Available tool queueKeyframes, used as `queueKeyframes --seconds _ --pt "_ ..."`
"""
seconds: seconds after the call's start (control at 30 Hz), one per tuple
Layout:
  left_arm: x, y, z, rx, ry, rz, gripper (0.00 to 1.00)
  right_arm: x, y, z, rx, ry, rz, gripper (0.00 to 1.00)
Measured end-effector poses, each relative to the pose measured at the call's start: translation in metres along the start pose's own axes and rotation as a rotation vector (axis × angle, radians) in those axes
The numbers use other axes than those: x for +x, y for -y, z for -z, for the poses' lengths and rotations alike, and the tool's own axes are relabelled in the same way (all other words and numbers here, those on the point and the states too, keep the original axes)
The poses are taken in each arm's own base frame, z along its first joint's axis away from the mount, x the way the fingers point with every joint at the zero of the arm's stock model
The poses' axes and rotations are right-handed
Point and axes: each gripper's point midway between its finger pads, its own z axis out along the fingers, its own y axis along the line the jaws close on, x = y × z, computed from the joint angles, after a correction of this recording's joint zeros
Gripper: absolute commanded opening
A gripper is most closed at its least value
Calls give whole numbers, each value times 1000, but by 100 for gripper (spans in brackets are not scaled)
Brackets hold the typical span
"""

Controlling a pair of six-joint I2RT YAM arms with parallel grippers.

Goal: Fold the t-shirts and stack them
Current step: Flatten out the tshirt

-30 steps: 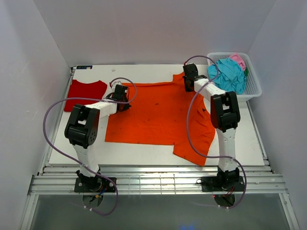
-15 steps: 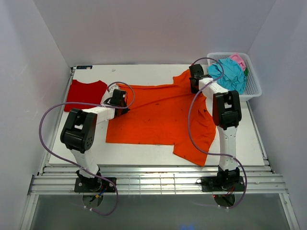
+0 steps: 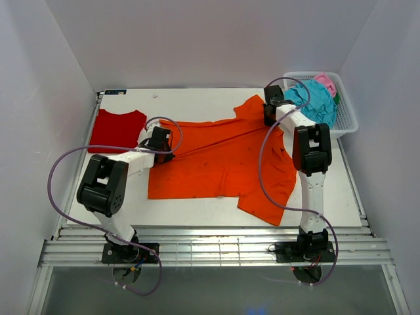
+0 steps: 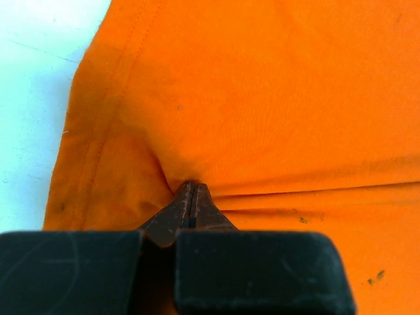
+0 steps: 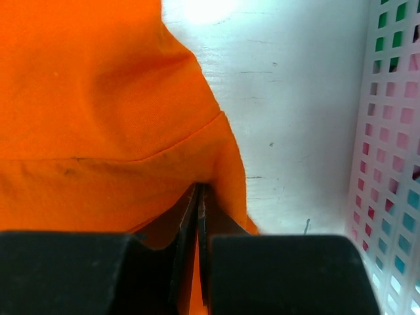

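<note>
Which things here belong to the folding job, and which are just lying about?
Job: orange t-shirt, pinched by left claw and right claw; red t-shirt at far left; teal t-shirt and pink t-shirt in the white basket.
Lying about: white basket; small dark tag at the table's far-left corner.

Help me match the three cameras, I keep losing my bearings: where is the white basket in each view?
Top view: the basket sits at the upper right, just right of the right arm.
Left wrist: not in it.
Right wrist: the basket shows as a lattice wall running down the right edge.
Shared landmark: the orange t-shirt, seen in all three.
</note>
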Motion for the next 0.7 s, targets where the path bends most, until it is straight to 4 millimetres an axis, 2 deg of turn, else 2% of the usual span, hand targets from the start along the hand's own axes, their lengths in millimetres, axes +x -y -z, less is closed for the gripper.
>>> queueKeyframes --seconds 0.17,0.23,0.3,0.37,0.43,0.53,0.6,0.7 --pt "-3 0 1 -12 -6 -20 0 9 -2 13 -66 5 -8 19" --pt "-6 -1 2 -19 -5 -29 0 15 -2 26 -99 1 -4 22" --pt "-11 1 3 -21 4 -39 5 14 -4 46 -141 32 -6 22" --pt "-21 4 6 -19 26 -45 7 8 -4 74 -184 78 -15 22" --pt "-35 9 14 -8 62 -43 8 -9 -4 108 -230 156 -28 22" --pt "-68 21 29 17 143 -34 8 -46 -4 165 -299 314 -50 21" --pt "-89 30 34 30 191 -26 4 -63 -4 201 -335 403 -57 19" --pt "-110 42 31 35 235 -26 1 -69 -6 241 -377 491 -56 17"
